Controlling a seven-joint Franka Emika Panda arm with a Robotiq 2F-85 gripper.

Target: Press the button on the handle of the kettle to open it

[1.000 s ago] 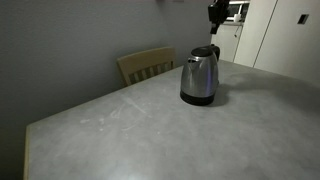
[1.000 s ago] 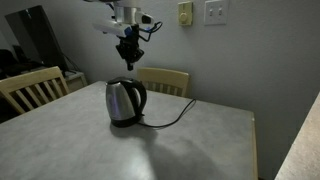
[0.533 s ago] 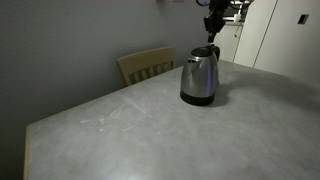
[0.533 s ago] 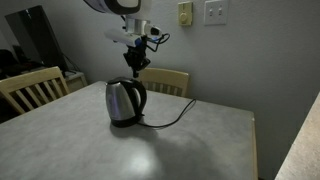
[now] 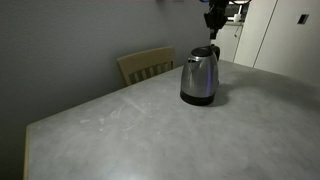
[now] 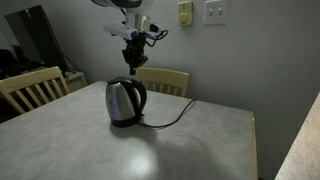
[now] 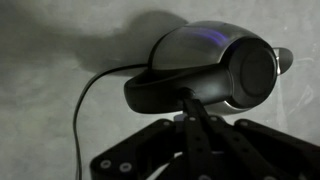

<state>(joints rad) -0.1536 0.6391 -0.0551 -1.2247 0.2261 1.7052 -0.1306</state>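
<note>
A steel kettle with a black handle stands on the grey table in both exterior views (image 5: 199, 80) (image 6: 124, 101). In the wrist view I look down on its body (image 7: 215, 60) and its handle (image 7: 165, 92); the lid looks up. My gripper (image 5: 213, 20) (image 6: 132, 58) hangs in the air above the handle side of the kettle, clear of it. In the wrist view its fingers (image 7: 190, 105) are pressed together over the handle and hold nothing.
The kettle's black cord (image 6: 172, 118) (image 7: 85, 105) runs across the table (image 6: 200, 145). Wooden chairs (image 5: 146, 65) (image 6: 163, 80) (image 6: 30, 88) stand at the table's edges. A wall with switches (image 6: 215, 12) is behind.
The gripper came down and sideways toward the kettle's handle, then rose slightly again. It stayed shut. The kettle has not moved.
</note>
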